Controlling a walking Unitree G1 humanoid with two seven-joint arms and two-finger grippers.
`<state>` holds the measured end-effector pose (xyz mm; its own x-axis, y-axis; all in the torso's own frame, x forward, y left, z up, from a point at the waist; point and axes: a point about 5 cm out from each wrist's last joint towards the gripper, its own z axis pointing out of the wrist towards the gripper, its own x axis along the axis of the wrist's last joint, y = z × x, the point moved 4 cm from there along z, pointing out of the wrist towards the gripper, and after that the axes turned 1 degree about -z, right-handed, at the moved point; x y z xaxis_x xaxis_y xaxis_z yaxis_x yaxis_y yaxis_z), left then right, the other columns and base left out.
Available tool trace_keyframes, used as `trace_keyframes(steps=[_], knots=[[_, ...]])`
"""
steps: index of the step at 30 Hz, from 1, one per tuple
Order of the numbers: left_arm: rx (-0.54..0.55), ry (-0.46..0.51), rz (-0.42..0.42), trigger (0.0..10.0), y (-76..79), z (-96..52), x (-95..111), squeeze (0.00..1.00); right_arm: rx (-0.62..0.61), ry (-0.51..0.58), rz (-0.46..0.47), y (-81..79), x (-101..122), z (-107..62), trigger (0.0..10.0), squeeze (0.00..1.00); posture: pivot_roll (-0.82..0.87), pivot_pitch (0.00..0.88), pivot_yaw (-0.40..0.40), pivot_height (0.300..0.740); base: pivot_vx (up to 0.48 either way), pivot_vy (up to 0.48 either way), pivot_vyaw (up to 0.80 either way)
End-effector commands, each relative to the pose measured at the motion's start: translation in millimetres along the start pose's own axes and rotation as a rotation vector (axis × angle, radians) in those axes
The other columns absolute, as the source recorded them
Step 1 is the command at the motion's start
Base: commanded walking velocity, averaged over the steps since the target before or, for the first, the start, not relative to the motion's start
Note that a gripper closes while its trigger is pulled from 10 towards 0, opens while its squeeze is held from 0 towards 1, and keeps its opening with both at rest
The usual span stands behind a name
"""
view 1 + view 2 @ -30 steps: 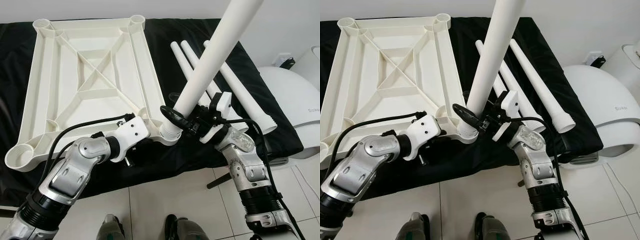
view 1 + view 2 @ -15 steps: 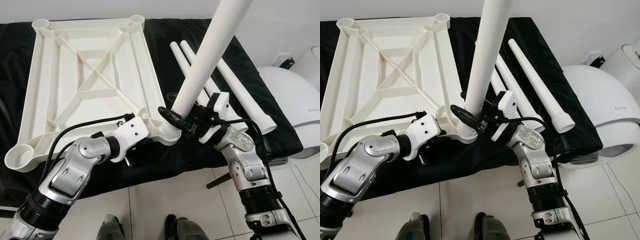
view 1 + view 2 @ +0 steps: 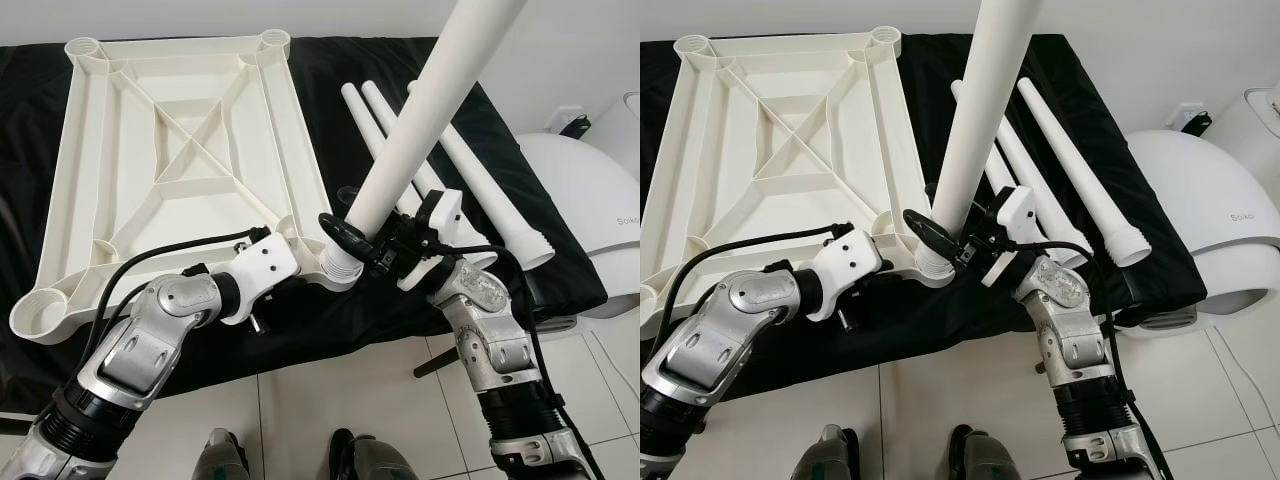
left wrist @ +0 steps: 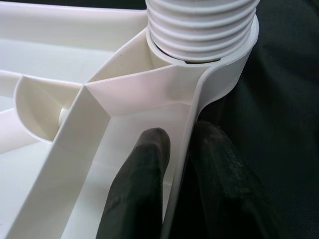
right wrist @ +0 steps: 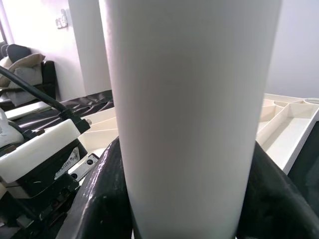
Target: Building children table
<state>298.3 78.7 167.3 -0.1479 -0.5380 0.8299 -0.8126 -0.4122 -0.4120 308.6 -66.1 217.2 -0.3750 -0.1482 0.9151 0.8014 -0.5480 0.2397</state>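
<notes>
Black cloth [image 3: 330, 80] is spread over a low surface against a white wall, with pale floor tiles below and a rounded white appliance [image 3: 590, 215] at the far right. On the left half of the cloth an upturned white tabletop [image 3: 175, 150] lies with its ribbed underside facing up and a round socket moulded at each corner. Its near right rim is pinched by the left gripper [image 4: 174, 164], 1 finger [image 4: 142, 179] inside the wall and 1 outside on the cloth, just beside the corner socket [image 4: 234, 50]. In that socket a white leg [image 3: 420, 130] is seated by its threaded end, with several thread turns visible above the socket mouth, so the leg is judged only partly screwed in. The leg rises steeply and tilts toward the right. Low on its shaft it is clasped by the right gripper [image 5: 184, 199], the 2 fingers wrapped around either side. Further right, 3 spare legs [image 3: 470, 190] lie on the cloth. Cross-threading is the main risk: if the leg is turned while tilted, the threads could bind or skip. The tabletop could also slide on the cloth if the pinch on the rim slips under the twisting load, and the spare legs could be nudged by the right arm.
</notes>
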Motion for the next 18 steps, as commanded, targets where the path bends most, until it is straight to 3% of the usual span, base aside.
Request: trace_keyframes(steps=[1,18], knots=[[0.02,0.121,0.085,10.0,-1.5,-3.0,34.1,0.0,0.043,-0.143,0.118,-20.8,-38.3,-4.7,10.0,0.0,0.09,0.235,-0.065,0.74,0.0,0.0,0.0],[0.022,0.121,0.086,10.0,-2.3,-3.7,34.4,0.0,-0.048,-0.121,0.119,-22.3,-34.3,-1.8,10.0,0.0,0.09,0.238,-0.065,0.74,0.0,0.0,0.0]])
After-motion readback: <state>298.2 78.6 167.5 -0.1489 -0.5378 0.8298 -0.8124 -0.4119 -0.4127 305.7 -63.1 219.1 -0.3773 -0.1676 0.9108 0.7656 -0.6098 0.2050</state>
